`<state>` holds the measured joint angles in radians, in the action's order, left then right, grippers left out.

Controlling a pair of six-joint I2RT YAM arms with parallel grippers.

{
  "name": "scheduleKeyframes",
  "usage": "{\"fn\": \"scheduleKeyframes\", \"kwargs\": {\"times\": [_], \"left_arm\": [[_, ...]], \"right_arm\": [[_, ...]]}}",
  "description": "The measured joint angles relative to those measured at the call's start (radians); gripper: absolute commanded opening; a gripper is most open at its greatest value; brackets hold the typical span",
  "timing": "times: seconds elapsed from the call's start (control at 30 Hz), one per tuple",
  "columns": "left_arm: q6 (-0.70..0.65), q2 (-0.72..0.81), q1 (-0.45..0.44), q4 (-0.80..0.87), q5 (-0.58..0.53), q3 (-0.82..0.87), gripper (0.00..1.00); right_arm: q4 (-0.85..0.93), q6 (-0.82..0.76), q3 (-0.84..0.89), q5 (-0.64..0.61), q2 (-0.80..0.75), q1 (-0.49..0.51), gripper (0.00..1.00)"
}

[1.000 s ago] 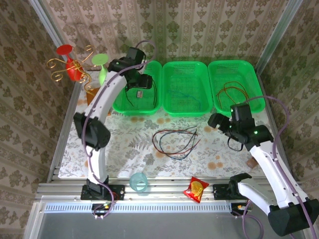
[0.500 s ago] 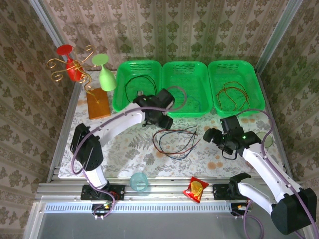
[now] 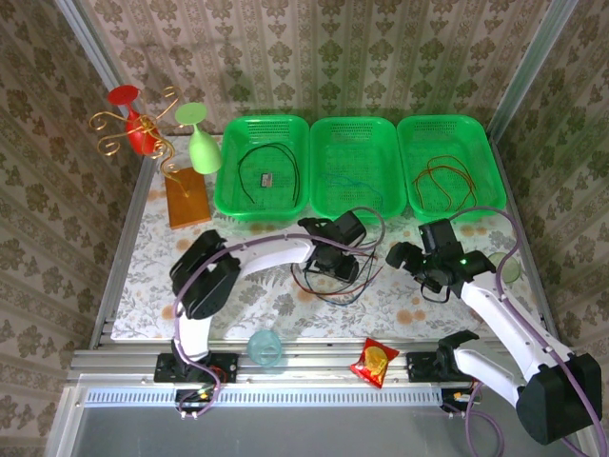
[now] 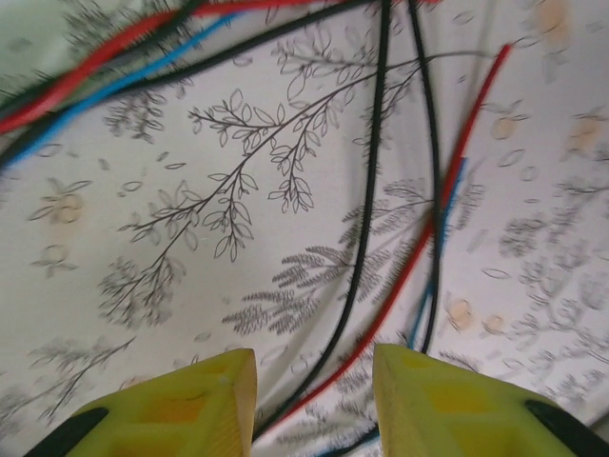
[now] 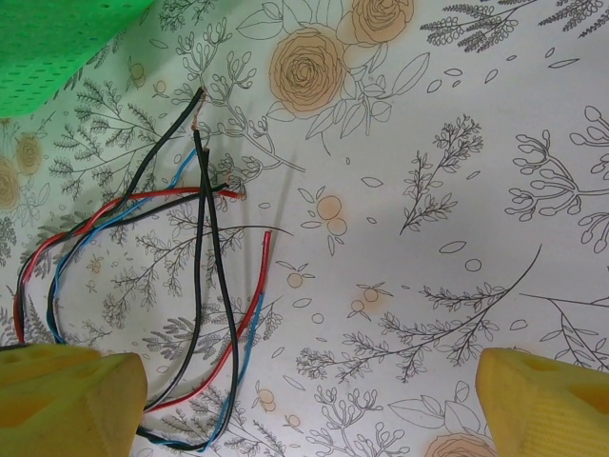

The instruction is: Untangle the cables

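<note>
Straddling cables [image 4: 366, 219] for a pinch, left hand [image 4: 314, 381] stands part-open; right hand [image 5: 309, 400] hovers wide open at their 3 o'clock.

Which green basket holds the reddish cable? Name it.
The right basket: reddish-brown loops lie in it. The left basket holds a black cable, the middle basket a thin bluish wire.
</note>
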<state>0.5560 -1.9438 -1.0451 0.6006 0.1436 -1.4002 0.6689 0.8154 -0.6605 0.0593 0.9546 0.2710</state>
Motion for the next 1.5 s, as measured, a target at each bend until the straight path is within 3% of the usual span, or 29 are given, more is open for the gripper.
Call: {"fn": "scheduleKeyframes", "kwargs": {"times": [0.8,1.13,1.33,1.5], "left_arm": [[0.035,-0.186,-0.021,0.035,0.039,-0.203,0.3],[0.035,-0.232,-0.028,0.067,0.032,-0.248,0.21],[0.039,-0.265,-0.028,0.127,0.028,-0.3,0.2],[0.031,-0.286,-0.038,0.179,-0.008,-0.344,0.11]], "right_arm": [[-0.004,0.001,0.016,-0.008,-0.026,-0.005,0.92],[0.08,0.003,0.056,-0.043,-0.199,-0.023,0.93],[0.098,0.003,0.061,-0.048,-0.204,-0.031,0.93],[0.098,-0.001,0.061,-0.048,-0.19,-0.036,0.94]]}}
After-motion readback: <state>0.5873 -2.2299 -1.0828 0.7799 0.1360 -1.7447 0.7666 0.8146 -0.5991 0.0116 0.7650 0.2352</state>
